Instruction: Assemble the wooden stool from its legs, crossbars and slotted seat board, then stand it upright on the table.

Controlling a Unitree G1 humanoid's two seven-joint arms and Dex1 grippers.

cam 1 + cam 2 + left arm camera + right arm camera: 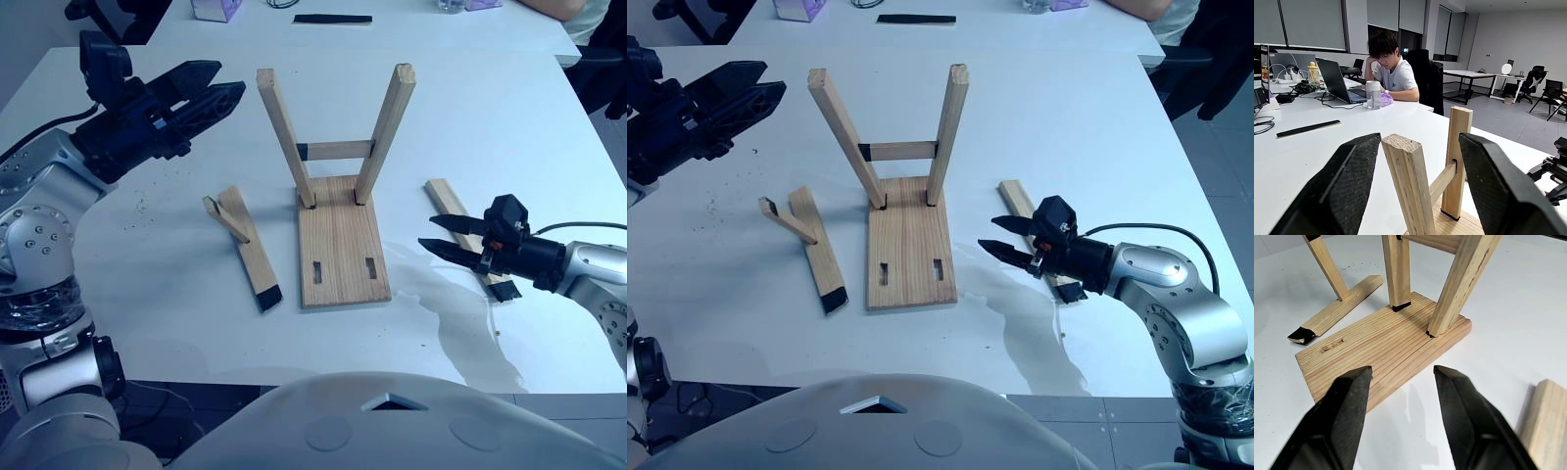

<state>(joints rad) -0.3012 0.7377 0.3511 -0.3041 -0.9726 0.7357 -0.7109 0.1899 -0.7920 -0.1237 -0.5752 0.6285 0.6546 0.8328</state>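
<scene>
My left pincer (230, 80) is raised above the table (509, 127), fingers spread wide and holding nothing, pointing at the top of the left leg (285, 137) but apart from it. My right pincer (427, 232) hovers low just to the right of the seat board (342, 240), also gaping and empty, over a loose leg (449, 204) that lies flat on the table beneath it. The board lies flat in the middle of the table. The left leg and the right leg (384, 132) stand in its far slots, leaning away from each other, joined by a crossbar (338, 150). The two near slots (320, 267) are unfilled. To the left of the board, close by but not touching, another leg (250, 250) lies flat with a short crossbar (223, 217) sticking out of its middle at an angle.
</scene>
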